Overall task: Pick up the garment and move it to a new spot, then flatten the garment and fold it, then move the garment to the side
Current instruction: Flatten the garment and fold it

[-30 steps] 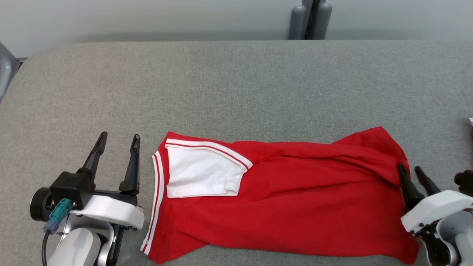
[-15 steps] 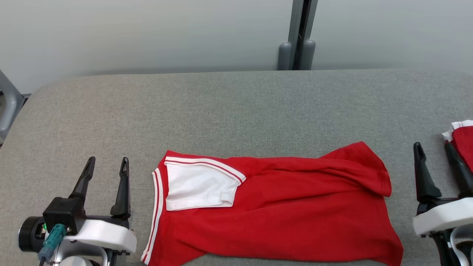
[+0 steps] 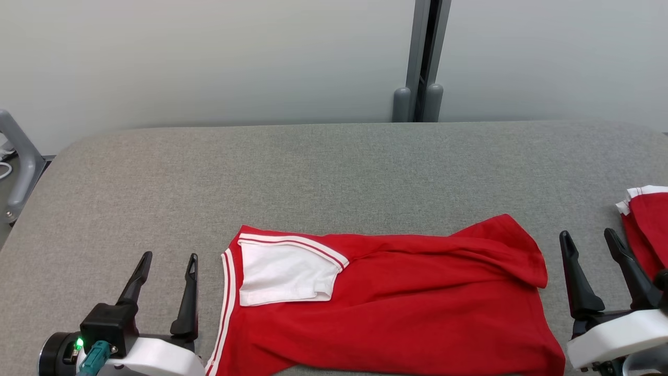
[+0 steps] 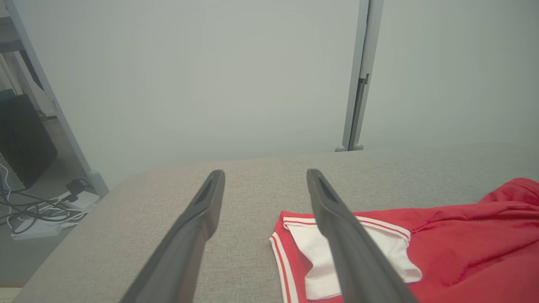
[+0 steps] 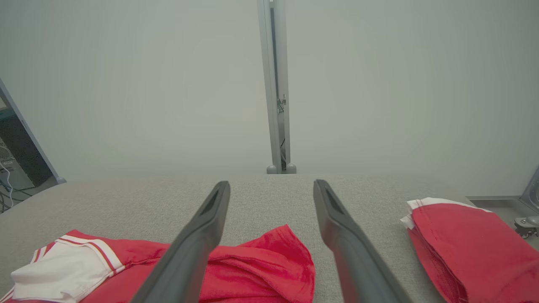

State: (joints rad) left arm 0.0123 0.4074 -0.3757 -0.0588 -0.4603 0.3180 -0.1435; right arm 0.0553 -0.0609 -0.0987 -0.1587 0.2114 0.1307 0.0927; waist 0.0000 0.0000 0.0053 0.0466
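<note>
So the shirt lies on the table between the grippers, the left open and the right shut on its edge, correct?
No: the right gripper is open too, clear of the shirt, as the head view shows. The rest holds: shirt on the table, left gripper open.

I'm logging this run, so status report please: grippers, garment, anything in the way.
Left gripper open, empty. Right gripper open, empty. Garment on table between them, right corner rumpled. Folded red pile at far right.

A red cloth garment (image 3: 396, 318) with white-striped trim and a white patch lies on grey woven tabletop fabric (image 3: 313, 172).
</note>
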